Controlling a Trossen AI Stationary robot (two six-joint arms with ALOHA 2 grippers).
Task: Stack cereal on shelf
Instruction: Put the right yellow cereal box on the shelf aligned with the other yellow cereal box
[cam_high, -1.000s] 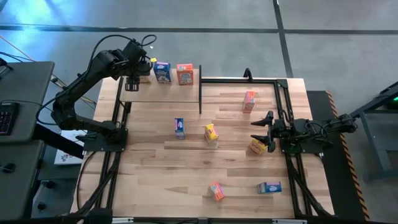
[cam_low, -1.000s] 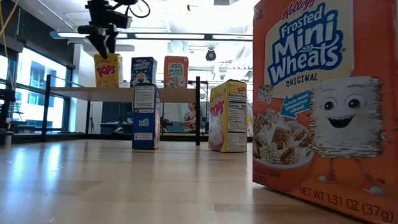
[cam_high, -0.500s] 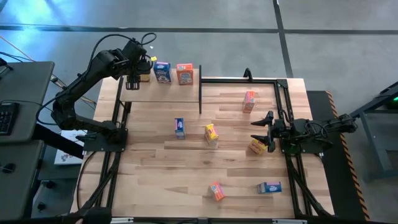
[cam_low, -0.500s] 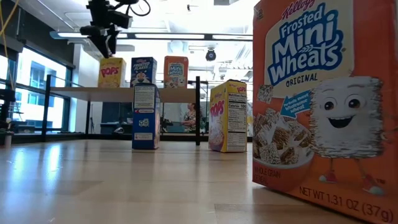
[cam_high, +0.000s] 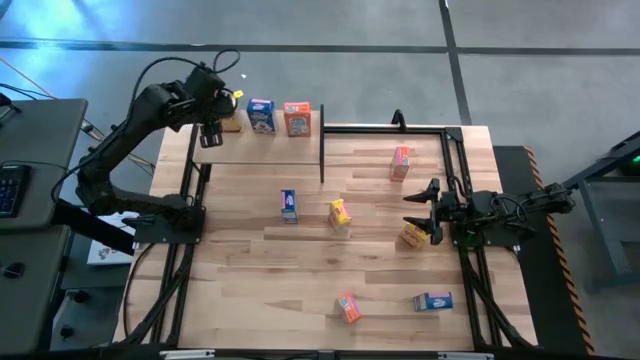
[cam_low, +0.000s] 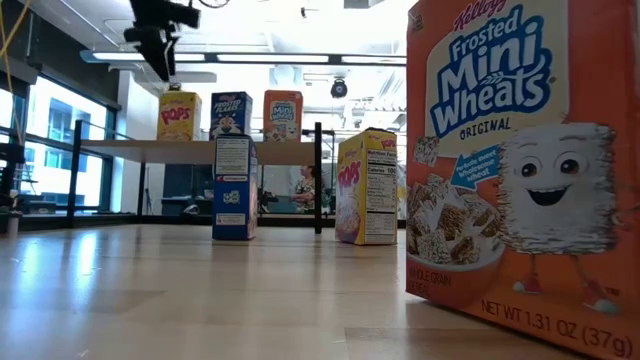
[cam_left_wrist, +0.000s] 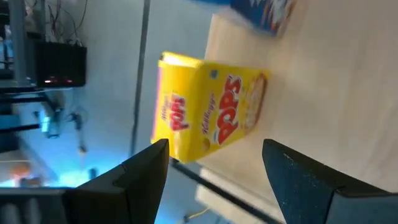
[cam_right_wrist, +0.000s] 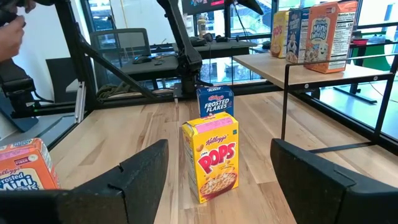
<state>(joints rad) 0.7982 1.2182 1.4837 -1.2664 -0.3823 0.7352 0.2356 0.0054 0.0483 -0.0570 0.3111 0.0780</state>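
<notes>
At the far left of the shelf (cam_high: 262, 146), the left gripper (cam_high: 211, 134) hangs spread wide and empty just above a yellow Pops box (cam_high: 232, 119). Beside it stand a blue Frosted Flakes box (cam_high: 261, 115) and an orange Mini-Wheats box (cam_high: 297, 118). Six more boxes are scattered on the table (cam_high: 300, 265). Over at the right edge, the right gripper (cam_high: 425, 212) waits, also spread wide, next to a yellow box (cam_high: 413, 235).

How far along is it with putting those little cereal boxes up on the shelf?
Three boxes stand on the shelf: yellow Pops, blue Frosted Flakes, orange Mini-Wheats. The left gripper hovers open and empty above the Pops. Six boxes remain on the table; the right gripper waits.
</notes>
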